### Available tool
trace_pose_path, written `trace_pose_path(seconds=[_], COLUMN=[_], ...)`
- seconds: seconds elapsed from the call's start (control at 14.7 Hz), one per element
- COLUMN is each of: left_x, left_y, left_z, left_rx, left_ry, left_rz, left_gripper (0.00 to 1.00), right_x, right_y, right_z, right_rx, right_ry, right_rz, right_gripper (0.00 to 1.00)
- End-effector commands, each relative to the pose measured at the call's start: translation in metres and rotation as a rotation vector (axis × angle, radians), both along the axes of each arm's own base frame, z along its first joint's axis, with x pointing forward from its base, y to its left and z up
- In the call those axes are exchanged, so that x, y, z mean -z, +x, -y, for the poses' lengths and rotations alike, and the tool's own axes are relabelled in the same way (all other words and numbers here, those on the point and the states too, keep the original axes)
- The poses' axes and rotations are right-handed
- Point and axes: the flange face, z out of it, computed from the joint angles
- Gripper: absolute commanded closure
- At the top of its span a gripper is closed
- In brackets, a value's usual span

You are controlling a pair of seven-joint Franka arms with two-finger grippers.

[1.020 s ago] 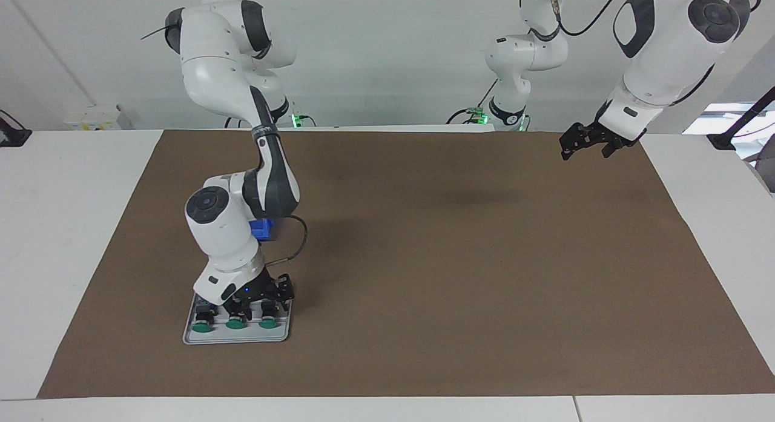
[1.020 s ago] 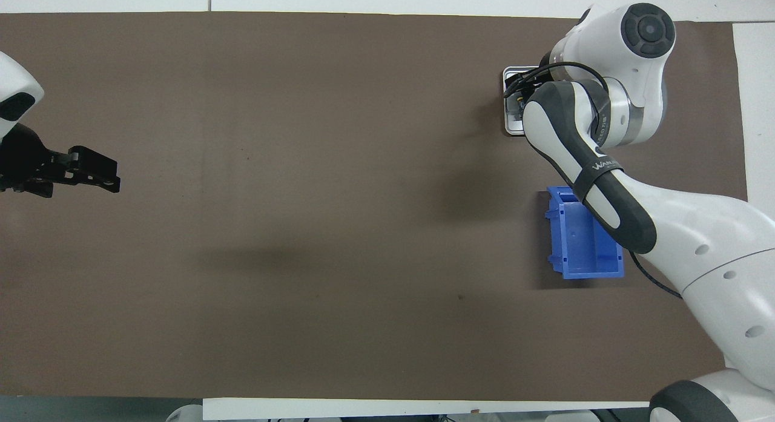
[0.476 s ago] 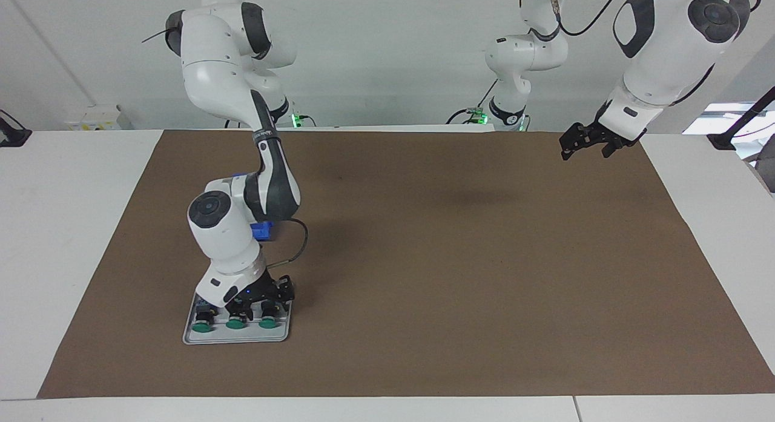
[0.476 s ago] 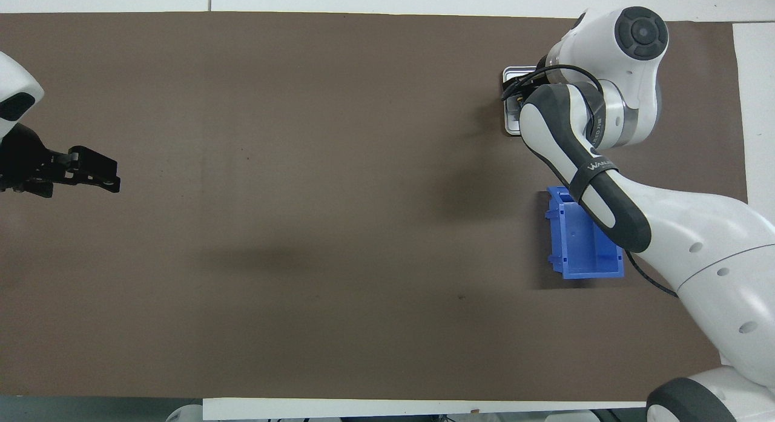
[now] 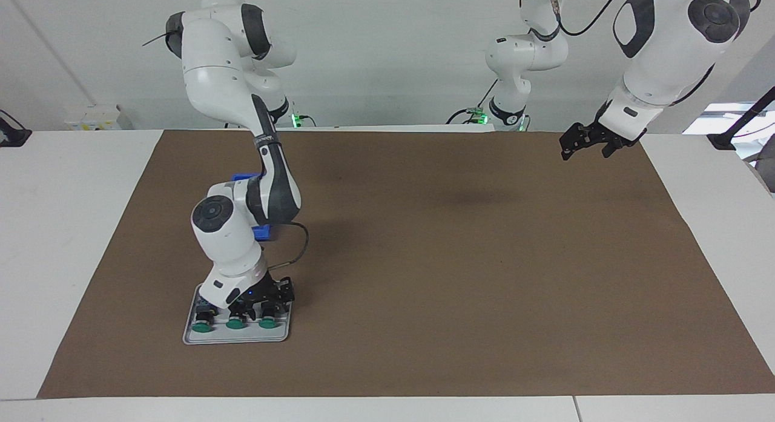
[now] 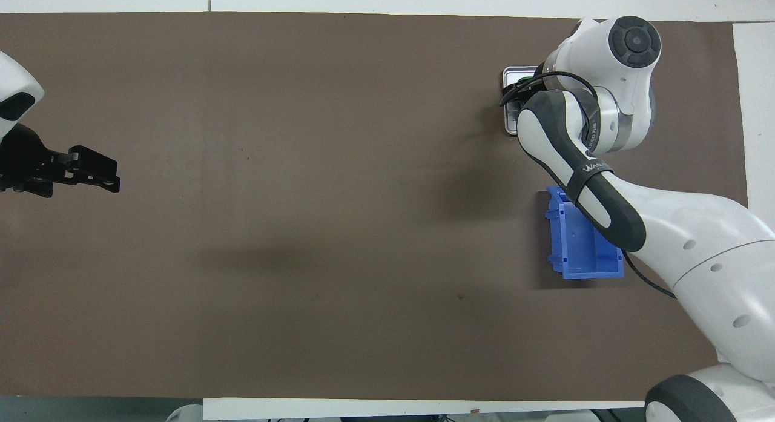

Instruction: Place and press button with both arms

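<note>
Right gripper (image 5: 261, 306) has sunk onto the tray's buttons (image 5: 235, 324) (jaws' width unreadable); left jaws wide.

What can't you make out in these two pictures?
- Overhead view: the right arm covers most of the grey tray and part of the blue bin.
- Facing view: whether the right gripper grips a green button; too small.

White table (image 5: 60, 228) covered by a brown mat (image 5: 460, 270). On the mat, toward the right arm's end: a grey tray (image 5: 236, 336) with 3 green-capped buttons (image 5: 235, 324), and a blue bin (image 6: 575, 246) nearer the robots.
</note>
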Motion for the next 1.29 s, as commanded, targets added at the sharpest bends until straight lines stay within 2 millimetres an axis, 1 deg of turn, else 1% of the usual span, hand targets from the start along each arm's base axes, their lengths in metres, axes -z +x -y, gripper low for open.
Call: trace_pose_path(seconds=[0.0, 0.2, 0.27, 0.48, 0.82, 1.02, 1.16, 1.22], left_x=[0.0003, 0.001, 0.0044, 0.0049, 0.0043, 0.0036, 0.0043, 0.0043], left_y=[-0.0054, -0.0054, -0.0064, -0.0069, -0.0074, -0.0074, -0.0074, -0.0074], left_z=[0.001, 0.0001, 0.0, 0.0, -0.0001, 0.0007, -0.0001, -0.0001], left_rx=[0.006, 0.004, 0.006, 0.006, 0.004, 0.006, 0.006, 0.006], left_ry=[0.002, 0.002, 0.003, 0.004, 0.004, 0.004, 0.004, 0.004], left_rz=[0.011, 0.009, 0.002, 0.002, 0.002, 0.003, 0.002, 0.002], left_gripper=[0.0, 0.0, 0.0, 0.0, 0.0, 0.0, 0.0, 0.0], right_x=[0.0013, 0.0022, 0.0029, 0.0045, 0.0053, 0.0057, 0.0057, 0.0014], right_y=[-0.0007, -0.0011, -0.0014, -0.0023, -0.0038, -0.0042, -0.0043, -0.0035], right_z=[0.004, 0.0051, 0.0051, 0.0052, 0.0042, 0.0042, 0.0043, 0.0052], right_rx=[0.02, 0.021, 0.021, 0.021, 0.019, 0.018, 0.018, 0.019], right_ry=[0.004, 0.004, 0.003, 0.003, 0.001, -0.001, -0.001, -0.003], right_rz=[0.009, 0.006, 0.004, 0.0, -0.011, -0.015, -0.02, -0.023], right_gripper=[0.31, 0.34, 0.38, 0.49, 0.63, 0.71, 0.73, 0.75])
